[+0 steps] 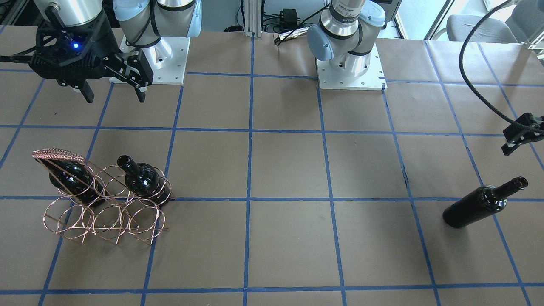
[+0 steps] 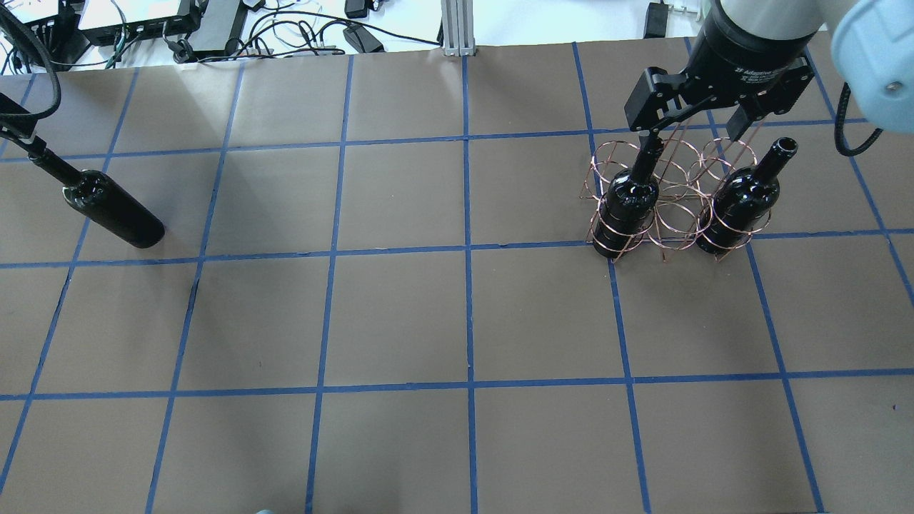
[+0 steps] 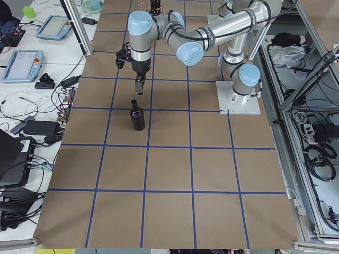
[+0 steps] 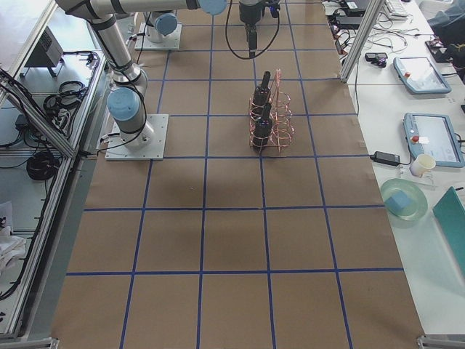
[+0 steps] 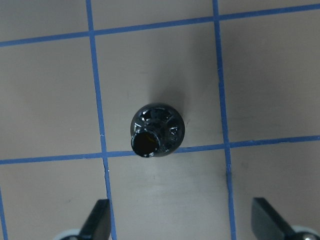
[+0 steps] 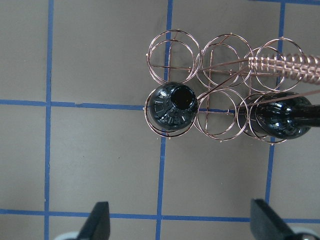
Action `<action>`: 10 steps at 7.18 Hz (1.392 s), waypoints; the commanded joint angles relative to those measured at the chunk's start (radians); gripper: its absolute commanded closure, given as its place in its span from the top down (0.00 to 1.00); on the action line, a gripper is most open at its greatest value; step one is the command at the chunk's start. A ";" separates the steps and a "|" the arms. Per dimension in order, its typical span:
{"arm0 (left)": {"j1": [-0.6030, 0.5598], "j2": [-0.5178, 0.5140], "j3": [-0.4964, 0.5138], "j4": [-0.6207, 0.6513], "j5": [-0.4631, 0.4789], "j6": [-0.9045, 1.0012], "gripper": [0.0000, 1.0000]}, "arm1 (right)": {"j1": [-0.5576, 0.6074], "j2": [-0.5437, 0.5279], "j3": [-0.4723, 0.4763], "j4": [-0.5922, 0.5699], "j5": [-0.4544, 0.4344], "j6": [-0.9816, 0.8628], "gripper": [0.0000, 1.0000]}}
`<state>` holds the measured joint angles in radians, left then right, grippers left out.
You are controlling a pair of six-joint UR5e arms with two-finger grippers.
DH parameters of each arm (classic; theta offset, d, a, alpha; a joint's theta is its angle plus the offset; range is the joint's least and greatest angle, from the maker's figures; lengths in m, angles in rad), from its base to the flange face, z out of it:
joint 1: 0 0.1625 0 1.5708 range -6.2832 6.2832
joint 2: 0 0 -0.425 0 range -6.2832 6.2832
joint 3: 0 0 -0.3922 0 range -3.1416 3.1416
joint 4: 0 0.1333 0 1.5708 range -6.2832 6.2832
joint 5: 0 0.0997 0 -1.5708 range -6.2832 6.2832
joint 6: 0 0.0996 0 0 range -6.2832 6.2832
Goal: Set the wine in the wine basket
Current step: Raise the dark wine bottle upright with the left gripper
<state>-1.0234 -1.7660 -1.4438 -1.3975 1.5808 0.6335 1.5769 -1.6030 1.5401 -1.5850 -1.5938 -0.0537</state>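
One wine bottle [image 1: 484, 202] stands upright on the table on my left side; it also shows in the overhead view [image 2: 114, 207]. My left gripper [image 5: 183, 220] is open and empty, hanging above that bottle's mouth [image 5: 157, 130]. The copper wire wine basket [image 1: 106, 212] stands on my right side. Two more wine bottles [image 6: 172, 107] [image 6: 282, 120] stand in the end rings of one row. My right gripper [image 6: 181, 220] is open and empty, above and just beside the basket [image 2: 671, 153].
The two arm bases [image 1: 155, 63] [image 1: 350, 63] are bolted at the table's robot edge. A black cable [image 1: 476, 85] loops to the left wrist. Benches with tablets [image 3: 24, 63] [image 4: 429, 134] line the table's edge opposite the arm bases. Blue tape lines grid the brown tabletop.
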 commanded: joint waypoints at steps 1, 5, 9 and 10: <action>0.008 -0.071 0.006 0.049 -0.007 0.009 1.00 | 0.000 0.000 0.000 0.000 0.000 0.000 1.00; 0.008 -0.144 0.003 0.101 -0.015 0.009 0.83 | 0.000 0.000 0.000 0.000 0.000 0.000 1.00; 0.008 -0.152 0.003 0.101 -0.015 0.008 0.66 | 0.000 0.000 0.002 0.000 0.000 0.000 1.00; 0.008 -0.152 0.002 0.100 -0.013 0.008 0.57 | 0.000 0.000 0.002 0.000 0.000 0.000 1.00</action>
<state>-1.0155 -1.9171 -1.4409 -1.2966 1.5666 0.6414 1.5769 -1.6030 1.5411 -1.5846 -1.5938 -0.0537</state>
